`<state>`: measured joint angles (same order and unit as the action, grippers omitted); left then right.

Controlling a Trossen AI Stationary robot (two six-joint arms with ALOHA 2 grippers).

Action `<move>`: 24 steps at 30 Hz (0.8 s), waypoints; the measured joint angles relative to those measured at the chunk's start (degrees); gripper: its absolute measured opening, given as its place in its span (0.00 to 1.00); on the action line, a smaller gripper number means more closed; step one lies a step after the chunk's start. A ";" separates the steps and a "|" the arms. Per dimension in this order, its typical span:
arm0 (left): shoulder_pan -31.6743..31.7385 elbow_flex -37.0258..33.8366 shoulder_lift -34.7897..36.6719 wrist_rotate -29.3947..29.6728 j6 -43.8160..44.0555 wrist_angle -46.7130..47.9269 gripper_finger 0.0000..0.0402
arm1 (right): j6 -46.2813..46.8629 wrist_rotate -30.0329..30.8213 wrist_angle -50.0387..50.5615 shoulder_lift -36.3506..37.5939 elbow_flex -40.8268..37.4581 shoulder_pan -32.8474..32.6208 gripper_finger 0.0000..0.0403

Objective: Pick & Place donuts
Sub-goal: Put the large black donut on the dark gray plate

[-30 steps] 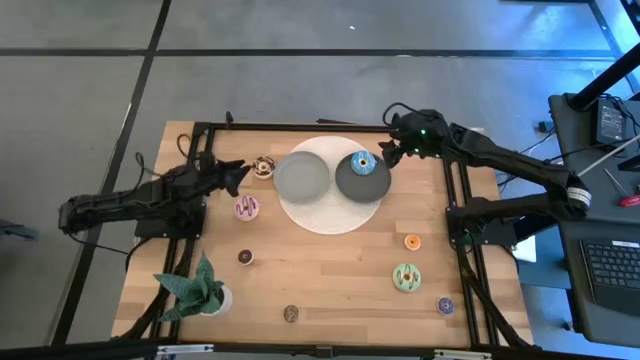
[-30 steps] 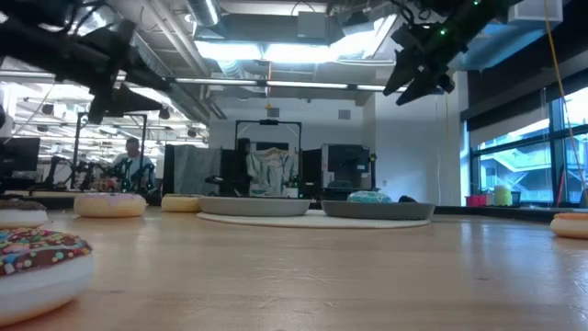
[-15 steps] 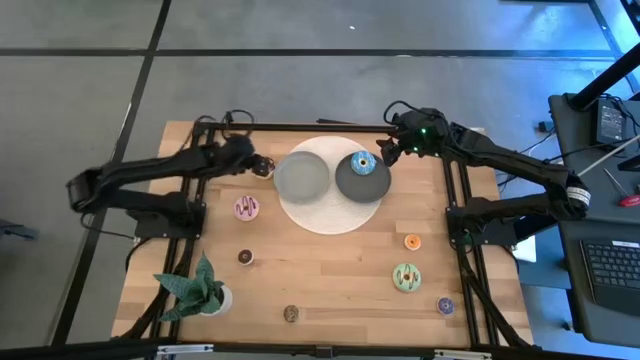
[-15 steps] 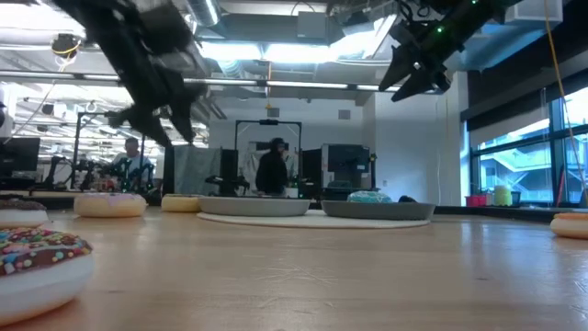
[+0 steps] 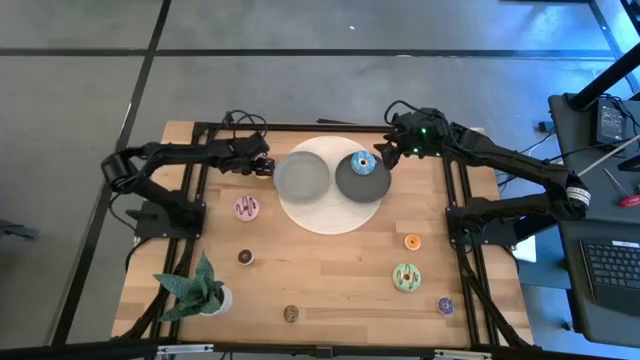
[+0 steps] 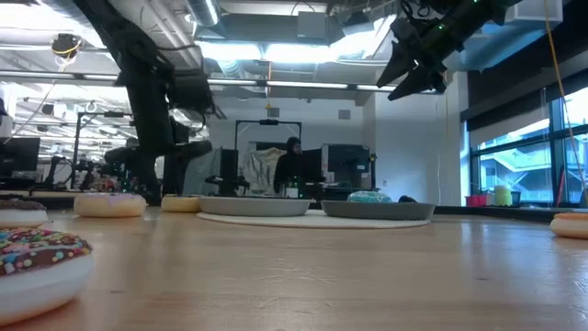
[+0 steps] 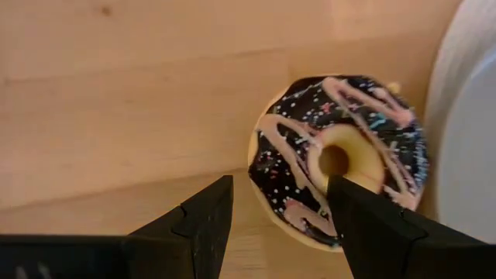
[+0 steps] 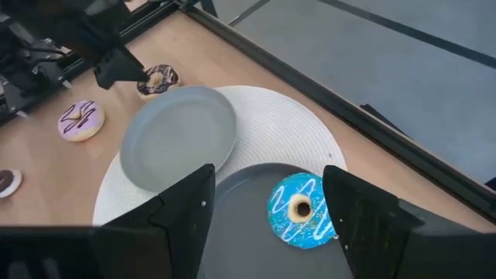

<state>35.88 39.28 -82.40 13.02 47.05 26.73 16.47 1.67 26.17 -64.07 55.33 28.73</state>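
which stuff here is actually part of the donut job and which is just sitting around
Part of the job:
- brown donut under the open left gripper
- blue donut on the darker plate
- pink donut, orange donut, green donut, purple donut
- lighter plate

Just lying about:
- potted plant
- white mat

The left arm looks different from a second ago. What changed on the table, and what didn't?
The left end effector turned and came down and now hangs over the brown-iced sprinkled toy donut, fingers open, nothing gripped yet. The right end effector stayed open above the dark grey plate holding the blue-iced donut. No donut moved.
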 joint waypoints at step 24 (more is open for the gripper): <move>2.11 0.03 -2.90 -1.19 -1.24 -3.03 0.20 | -0.18 0.17 -0.26 -0.02 0.02 0.02 0.60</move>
<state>38.00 39.31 -85.30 11.84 45.81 23.70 16.29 1.85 25.91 -64.10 55.35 28.75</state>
